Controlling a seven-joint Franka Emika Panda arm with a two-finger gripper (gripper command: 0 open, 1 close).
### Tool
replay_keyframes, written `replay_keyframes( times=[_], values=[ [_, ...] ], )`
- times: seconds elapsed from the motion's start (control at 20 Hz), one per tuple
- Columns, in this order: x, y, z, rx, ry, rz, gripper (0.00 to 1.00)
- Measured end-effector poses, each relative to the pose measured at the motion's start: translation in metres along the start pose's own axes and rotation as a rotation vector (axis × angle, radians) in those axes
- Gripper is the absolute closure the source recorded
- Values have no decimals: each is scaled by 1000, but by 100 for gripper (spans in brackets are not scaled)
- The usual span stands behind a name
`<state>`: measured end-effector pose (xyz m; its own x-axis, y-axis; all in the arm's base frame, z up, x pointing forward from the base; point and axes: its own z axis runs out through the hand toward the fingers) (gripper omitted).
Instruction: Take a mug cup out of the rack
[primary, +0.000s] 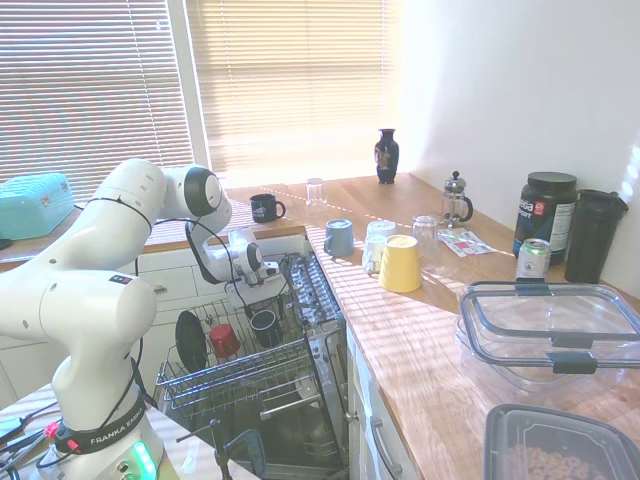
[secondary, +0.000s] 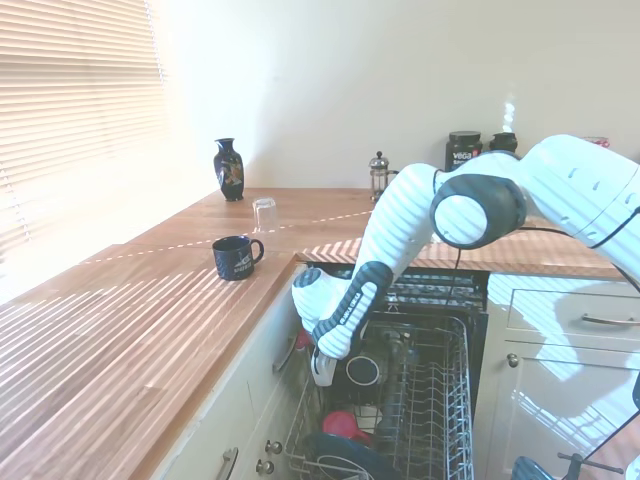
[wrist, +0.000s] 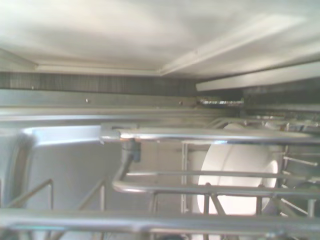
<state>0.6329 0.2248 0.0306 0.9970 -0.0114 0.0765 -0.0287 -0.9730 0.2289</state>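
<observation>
The dark navy mug cup (primary: 265, 327) stands in the upper grey wire rack (primary: 262, 385) of the pulled-out dishwasher, its opening showing. In the second exterior view the mug cup (secondary: 362, 368) sits right beside my gripper (secondary: 322, 377), which reaches down into the rack (secondary: 448, 400) at the mug's counter side. In the first exterior view my gripper (primary: 243, 303) hangs just left of and slightly above the mug. Whether it touches the mug is hidden. The wrist view shows rack wires (wrist: 200, 136) and a white round object (wrist: 235, 180).
A small red cup (primary: 224, 340) and a dark plate (primary: 190, 341) stand in the rack near the mug. On the counter are a black printed mug (primary: 266, 208), a yellow mug (primary: 400, 263), a blue-grey mug (primary: 339, 238), glasses, a vase (primary: 387, 156) and plastic containers (primary: 550, 325).
</observation>
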Motion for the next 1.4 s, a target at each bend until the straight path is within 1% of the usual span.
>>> replay_keyframes(
  times=[0.25,0.85,1.2,1.4],
  values=[
    [4,4,2,10,-11,-16,100],
    [2,3,4,8,-38,-5,100],
    [-4,1,12,-24,-84,-11,100],
    [-4,-2,12,-41,-94,-18,100]
  ],
)
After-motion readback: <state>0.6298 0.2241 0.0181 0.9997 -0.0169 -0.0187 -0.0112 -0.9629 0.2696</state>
